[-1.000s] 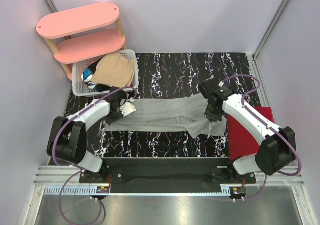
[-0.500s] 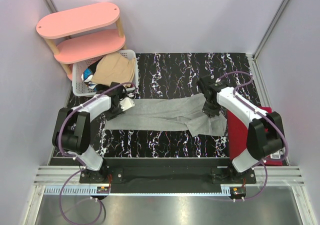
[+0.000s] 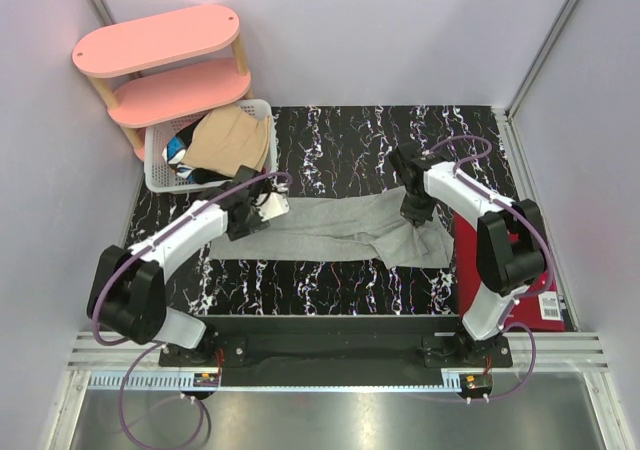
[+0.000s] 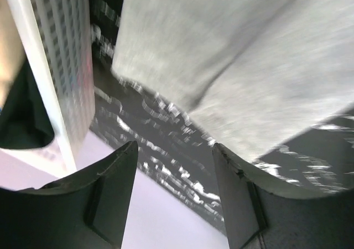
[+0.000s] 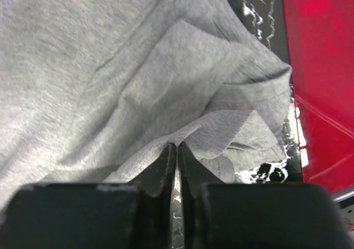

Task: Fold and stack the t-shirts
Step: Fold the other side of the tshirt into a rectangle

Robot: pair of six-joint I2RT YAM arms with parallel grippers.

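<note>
Grey t-shirt (image 3: pixel 330 226) lies pinched in the closed right gripper (image 5: pixel 176 147), seemingly just beyond the parted left gripper (image 4: pixel 175 149).

Overhead view from behind; both wrist views close above the grey t-shirt (image 3: pixel 330 228).

Grey t-shirt (image 4: pixel 238 61) beyond open gripper (image 4: pixel 176 152)

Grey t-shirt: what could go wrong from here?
The right hand is shut on only a thin fold of the grey t-shirt; it could slip out under a pull. The left hand is open and holds nothing, so pulling from one end may drag or bunch the cloth. It is also near the white basket and might bump it.
</note>
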